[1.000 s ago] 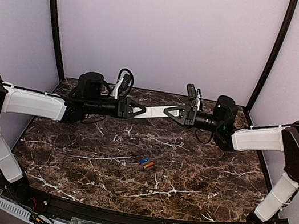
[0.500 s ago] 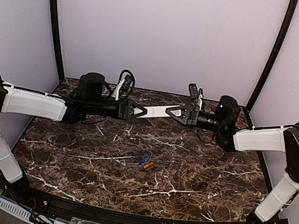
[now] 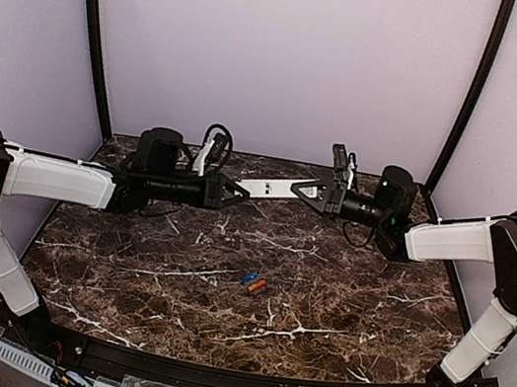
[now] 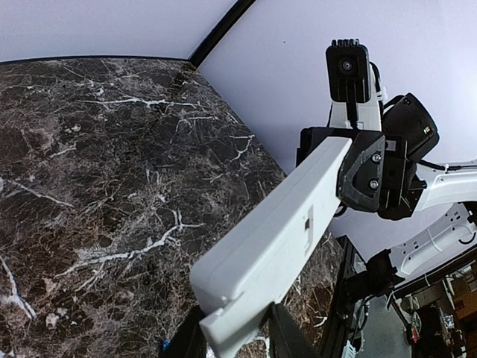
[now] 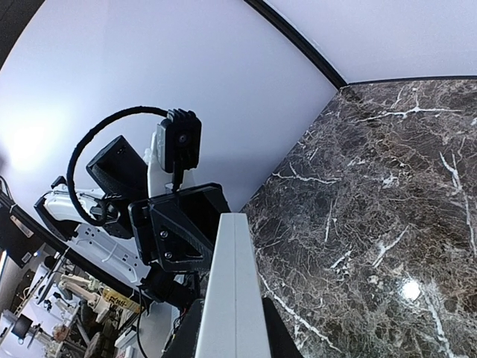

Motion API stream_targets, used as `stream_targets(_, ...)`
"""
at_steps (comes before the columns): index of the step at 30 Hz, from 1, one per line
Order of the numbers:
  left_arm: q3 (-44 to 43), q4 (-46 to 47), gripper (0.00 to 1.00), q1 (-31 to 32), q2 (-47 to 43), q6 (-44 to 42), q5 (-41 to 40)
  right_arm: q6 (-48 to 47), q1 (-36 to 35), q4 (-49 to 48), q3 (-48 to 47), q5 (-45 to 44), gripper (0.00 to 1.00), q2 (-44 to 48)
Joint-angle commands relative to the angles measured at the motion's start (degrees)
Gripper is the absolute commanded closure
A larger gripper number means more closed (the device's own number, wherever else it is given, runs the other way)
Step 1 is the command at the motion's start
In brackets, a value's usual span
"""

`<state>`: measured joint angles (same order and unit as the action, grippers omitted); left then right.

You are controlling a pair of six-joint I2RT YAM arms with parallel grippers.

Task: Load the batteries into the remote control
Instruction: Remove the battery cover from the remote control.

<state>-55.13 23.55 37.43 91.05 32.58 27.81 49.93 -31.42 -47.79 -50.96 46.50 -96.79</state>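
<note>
Steadiness first: pull only along the length of the remote control (image 3: 267, 189), never sideways, to avoid twisting or dropping it; probably a matter of opening its back before loading. Leave the batteries (image 3: 254, 282) on the table (image 3: 125, 270) toward 6 o'clock, well apart from the remote, untouched for now.

Reaches in level from 9 o'clock, left gripper (image 3: 237, 193) pinched narrow on the remote's 9 o'clock end. Mirrors that from 3 o'clock, right gripper (image 3: 297, 189) clamped narrow on the opposite end. Carries the remote in the air near the table's 12 o'clock edge, tilted slightly up toward 3 o'clock.
</note>
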Motion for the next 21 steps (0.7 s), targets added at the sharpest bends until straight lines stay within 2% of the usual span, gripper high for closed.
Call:
stream_targets(1, 0.22, -1.88, 0.74, -0.27, -1.09, -0.87, -2.07, 0.70, -0.22, -4.93, -0.02, 2.21, 1.00, 1.64)
stream_targets(8, 0.39, -0.61, 0.82, -0.25, -1.32, -0.51, -1.40, 0.23, -0.22, -3.71, -0.02, 2.51, 1.00, 1.57)
stream_targets(13, 0.85, 0.58, 0.99, -0.36, -2.10, -0.45, 0.25, -2.29, -0.22, -0.36, 0.06, 1.59, 1.00, 2.26)
stream_targets(17, 1.30, 1.75, 1.00, -0.32, -2.73, -0.28, 2.09, -3.18, -0.14, 1.19, 0.01, 0.92, 1.00, 2.46)
stream_targets(21, 3.49, 3.23, 1.00, -0.57, -4.41, 1.22, 2.68, -8.03, 0.70, 8.99, -0.52, -3.30, 1.00, 4.29)
